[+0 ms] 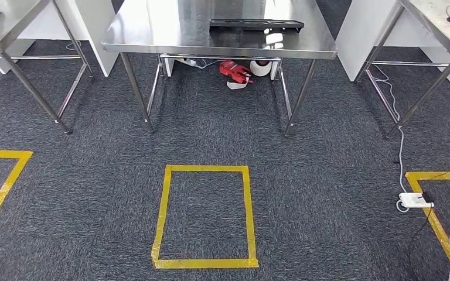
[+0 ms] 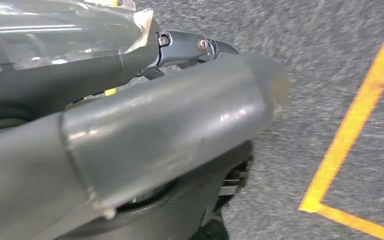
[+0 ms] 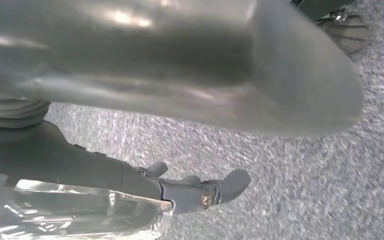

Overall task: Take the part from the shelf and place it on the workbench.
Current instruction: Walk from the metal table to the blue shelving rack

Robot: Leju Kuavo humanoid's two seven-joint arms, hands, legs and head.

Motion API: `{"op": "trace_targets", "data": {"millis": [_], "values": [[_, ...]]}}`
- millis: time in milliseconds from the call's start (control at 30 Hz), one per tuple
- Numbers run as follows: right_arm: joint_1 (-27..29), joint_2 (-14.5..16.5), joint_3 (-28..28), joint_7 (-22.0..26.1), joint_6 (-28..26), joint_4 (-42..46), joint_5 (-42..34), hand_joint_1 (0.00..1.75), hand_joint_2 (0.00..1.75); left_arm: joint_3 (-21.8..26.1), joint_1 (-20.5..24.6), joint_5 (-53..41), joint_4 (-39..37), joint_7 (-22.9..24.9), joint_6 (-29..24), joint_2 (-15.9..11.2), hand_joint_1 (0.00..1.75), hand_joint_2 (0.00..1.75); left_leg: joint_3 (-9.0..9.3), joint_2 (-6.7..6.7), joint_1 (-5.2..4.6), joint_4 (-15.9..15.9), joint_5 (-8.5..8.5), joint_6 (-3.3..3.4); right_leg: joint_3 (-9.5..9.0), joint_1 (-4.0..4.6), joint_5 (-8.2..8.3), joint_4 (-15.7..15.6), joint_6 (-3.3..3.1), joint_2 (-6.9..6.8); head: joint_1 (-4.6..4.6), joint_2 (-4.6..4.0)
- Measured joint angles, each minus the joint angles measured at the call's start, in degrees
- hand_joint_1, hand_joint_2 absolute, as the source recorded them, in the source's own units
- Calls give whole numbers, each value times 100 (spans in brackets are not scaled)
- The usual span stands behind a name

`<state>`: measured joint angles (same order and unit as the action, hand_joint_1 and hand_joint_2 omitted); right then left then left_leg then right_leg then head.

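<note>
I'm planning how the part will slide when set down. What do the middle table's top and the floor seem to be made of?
The table top looks like brushed stainless steel: silvery, with bright glare and soft reflections. The floor looks like dark grey low-pile carpet: mottled, matt, fibrous in the wrist views. The yellow floor marking seems to be glossy adhesive tape.

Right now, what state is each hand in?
Left hand: open and empty; the clear plastic is wrapping on the hand itself.
Right hand: likewise open and empty, with clear wrapping.
</note>
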<state>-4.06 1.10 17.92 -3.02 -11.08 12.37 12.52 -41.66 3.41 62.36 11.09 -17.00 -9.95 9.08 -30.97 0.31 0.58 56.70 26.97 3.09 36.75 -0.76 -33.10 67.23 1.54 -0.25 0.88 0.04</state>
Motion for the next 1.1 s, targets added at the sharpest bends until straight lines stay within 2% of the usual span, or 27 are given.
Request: {"op": "trace_targets", "data": {"millis": [33,67,100,133,167,200,233,267,300,333,367,400,433,467,533,567,600,633,667,700,767,800,867,933,967,1033,1100], "values": [[0,1,0,0,0,0,1,0,0,0,-2,0,0,0,0,2,0,0,-62,5,-2,2,-47,-3,71,-9,-141,291,14,0,4,0],[0,0,0,0,0,0,1,0,0,0,-2,0,-1,0,0,3,0,0,-130,12,-3,4,-100,-10,99,-18,-207,517,51,0,5,0],[1,-3,0,0,0,0,1,0,0,0,-3,0,-1,0,0,3,0,0,-207,19,-3,8,-157,-21,63,-30,-203,648,110,0,9,0],[1,-7,0,0,0,0,1,0,0,0,-4,0,-1,0,0,4,0,0,-268,22,-1,11,-204,-37,-83,-42,-92,530,175,-1,11,0],[0,-12,0,0,0,0,0,0,0,0,-3,0,-1,0,0,4,0,0,-334,25,1,16,-257,-58,-313,-60,46,263,241,-1,11,0],[-5,-14,0,0,0,0,0,0,0,0,-2,0,0,0,0,5,0,0,-388,25,1,24,-306,-89,-619,-80,141,-165,279,1,12,0],[-12,-16,0,0,0,0,-1,0,0,0,0,0,0,0,0,5,0,0,-435,25,-3,33,-356,-126,-926,-72,172,-625,276,11,9,0],[-16,-15,0,0,-1,0,-1,0,0,0,1,0,0,0,0,5,0,0,-460,26,-11,38,-403,-167,-1123,-55,165,-971,244,19,5,0],[-19,-14,1,0,-1,0,0,0,0,0,3,0,0,0,1,5,0,0,-474,26,-18,43,-447,-206,-1233,-30,132,-1185,194,28,1,0],[-17,-13,1,0,-1,0,0,0,0,0,3,0,-1,0,1,5,0,0,-481,27,-20,41,-486,-240,-1242,4,124,-1244,140,35,-3,0],[-13,-11,1,0,-1,-1,-1,0,0,0,-1,0,-1,0,1,5,0,0,-483,27,-12,40,-513,-274,-1192,-4,151,-1226,80,29,-8,0],[-14,-8,2,-1,0,-1,-1,0,0,0,-5,0,-1,1,1,3,0,0,-504,22,2,74,-462,-303,-1163,-16,185,-1216,11,23,-14,0],[-13,-7,2,-1,-1,-2,-1,0,0,0,-11,0,-1,1,1,2,0,0,-539,18,15,174,-306,-330,-1124,-30,230,-1215,-69,13,-21,0],[-14,-7,2,-2,-1,-2,-2,0,0,0,-15,0,-1,2,0,-1,0,0,-595,11,27,373,-56,-354,-1075,-41,285,-1216,-149,1,-30,0],[-12,-8,2,-14,-7,-2,-8,0,0,0,-17,-10,-1,5,-20,-5,0,0,-744,-4,34,1038,523,-384,-958,-13,379,-1210,-248,-26,-38,0],[-7,-3,1,-39,-17,-2,-25,0,0,-2,-17,-30,-1,14,-56,-7,0,0,-799,-12,35,1375,661,-396,-896,5,419,-1203,-266,-46,-40,0],[0,2,1,-70,-33,-3,-45,0,0,-8,-16,-59,-1,25,-103,-7,0,0,-801,-16,36,1597,655,-403,-838,19,453,-1192,-270,-72,-40,0],[8,10,0,-107,-51,-4,-70,0,0,-16,-14,-91,-1,38,-168,-4,0,0,-719,-15,37,1629,529,-403,-792,29,480,-1174,-267,-104,-40,0],[16,18,0,-140,-67,-5,-89,0,0,-26,-10,-119,-1,52,-237,2,0,0,-541,2,38,1456,358,-395,-754,35,502,-1149,-258,-137,-41,0],[22,26,0,-162,-79,-7,-97,0,0,-38,-5,-140,-1,63,-302,10,0,0,-286,54,38,1106,225,-378,-729,40,514,-1119,-247,-171,-42,0],[31,50,0,-196,-103,-9,-104,0,0,-67,15,-174,-1,96,-434,27,0,0,172,193,1,391,186,-328,-686,65,540,-1070,-209,-248,-41,0],[34,63,0,-209,-114,-10,-109,0,0,-85,25,-198,-1,110,-496,34,0,0,282,235,-25,177,231,-297,-669,75,556,-1058,-182,-292,-42,0],[29,86,0,-239,-127,-11,-125,0,0,-121,37,-248,-1,126,-637,50,0,0,287,186,-53,31,258,-205,-644,93,600,-1056,-110,-391,-45,0],[22,98,0,-269,-131,-11,-142,0,0,-159,41,-284,-1,133,-790,73,0,0,257,108,-28,-62,191,-82,-557,92,530,-940,-66,-350,-46,0],[24,101,0,-285,-132,-13,-147,0,0,-175,44,-296,-1,135,-861,83,0,0,230,72,-12,-94,138,-28,-464,86,408,-750,-67,-268,-34,0],[31,103,0,-311,-133,-15,-152,0,0,-202,52,-314,-2,142,-965,97,0,0,159,9,-7,-106,63,25,-211,49,90,-186,-94,-91,-13,0],[42,107,0,-337,-123,-19,-160,0,0,-229,52,-328,-2,152,-1058,102,0,0,90,-60,-12,-100,12,21,4,20,-134,369,-83,-42,-7,0]]}}
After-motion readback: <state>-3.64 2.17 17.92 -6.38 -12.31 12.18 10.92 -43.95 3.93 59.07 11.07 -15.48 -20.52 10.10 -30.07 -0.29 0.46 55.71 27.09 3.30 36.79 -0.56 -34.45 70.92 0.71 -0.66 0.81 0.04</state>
